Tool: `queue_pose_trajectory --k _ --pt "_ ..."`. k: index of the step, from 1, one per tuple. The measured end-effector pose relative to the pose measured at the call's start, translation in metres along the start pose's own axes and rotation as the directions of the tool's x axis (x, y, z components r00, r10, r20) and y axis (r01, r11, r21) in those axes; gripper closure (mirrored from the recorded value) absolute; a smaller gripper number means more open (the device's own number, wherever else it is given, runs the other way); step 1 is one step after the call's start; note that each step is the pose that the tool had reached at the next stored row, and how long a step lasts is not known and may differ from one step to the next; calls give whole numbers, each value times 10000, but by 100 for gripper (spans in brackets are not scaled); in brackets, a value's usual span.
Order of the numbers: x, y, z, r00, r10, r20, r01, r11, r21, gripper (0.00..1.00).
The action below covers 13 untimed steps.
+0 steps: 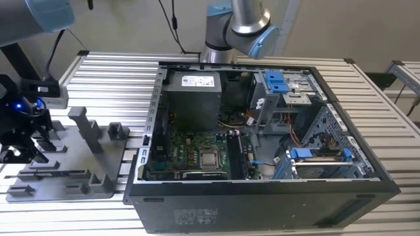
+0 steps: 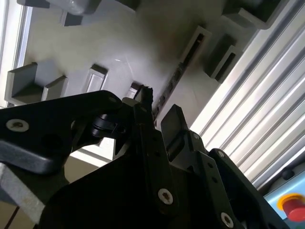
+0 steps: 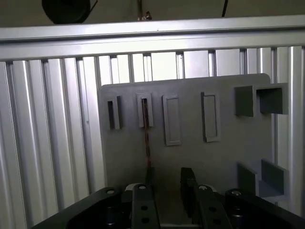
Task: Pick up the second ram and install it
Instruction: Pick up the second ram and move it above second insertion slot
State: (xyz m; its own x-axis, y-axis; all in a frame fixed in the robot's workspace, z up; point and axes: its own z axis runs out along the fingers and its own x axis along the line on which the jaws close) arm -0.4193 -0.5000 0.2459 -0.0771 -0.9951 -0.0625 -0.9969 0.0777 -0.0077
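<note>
Hovering low over the grey tray at the exterior view's left, the end effector hung at the end of the arm, well apart from the open computer case that sat in the middle of the slatted aluminium bench. The case lay on its side with its panel off, so its green motherboard faced up. In the first wrist view the end effector was released: its 2 dark fingers stood apart with a plain gap between them and nothing clamped in that gap. The second ram stood on its long edge in 1 of 4 narrow slots set in a row on the tray, showing as a thin dark line with a reddish tint. Its near end ran up to 1 finger, though I could not tell whether they touched or whether the stick lay inside the gap. In the second wrist view the end effector was likewise spread, and the second ram showed as a row of small dark chips running away from the fingertips along its slot in the tray. Upright grey posts rose from the tray around it, and the bench's slats ran alongside.
</note>
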Motion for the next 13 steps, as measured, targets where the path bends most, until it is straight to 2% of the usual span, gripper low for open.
queue_pose_trajectory --k 2,13 --pt "5 1 24 10000 -72 -2 72 10000 -57 64" --pt "65 -3 179 9977 -678 14 678 9977 -84 64"
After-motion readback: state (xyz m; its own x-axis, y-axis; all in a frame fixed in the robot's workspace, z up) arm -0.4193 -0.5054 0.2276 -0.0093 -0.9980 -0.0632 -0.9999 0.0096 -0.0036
